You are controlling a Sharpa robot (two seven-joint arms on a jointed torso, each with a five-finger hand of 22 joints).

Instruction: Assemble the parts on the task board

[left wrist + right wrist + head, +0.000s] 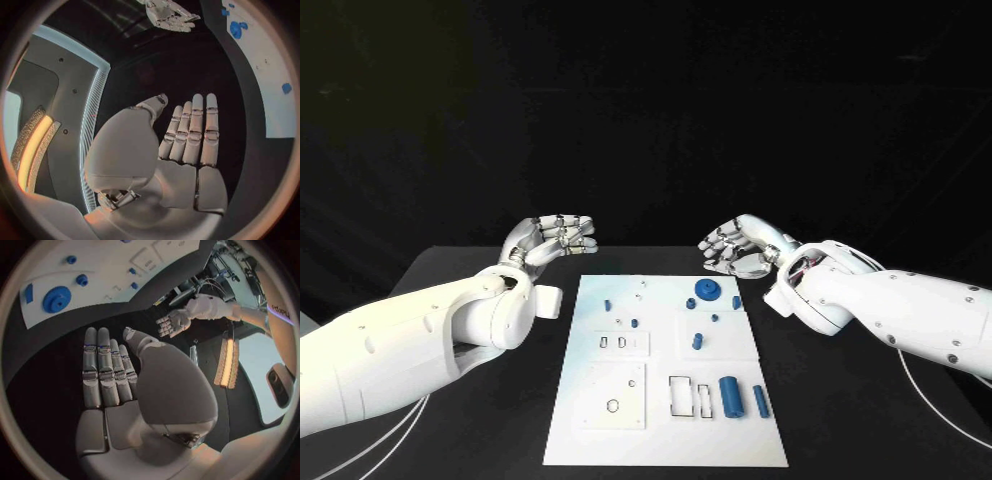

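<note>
The white task board lies in the middle of the black table. Several small blue parts sit on it: a round disc near its far edge, short pegs around the middle, and cylinders at the near right. My left hand hovers beyond the board's far left corner, and my right hand beyond its far right corner. Both are off the board and hold nothing. In the wrist views the left hand and the right hand show flat palms with straight fingers. The disc lies to the left of the right hand.
Black tabletop surrounds the board on both sides. Rectangular and round recesses mark the board's near half. White cables trail along the table beside each arm.
</note>
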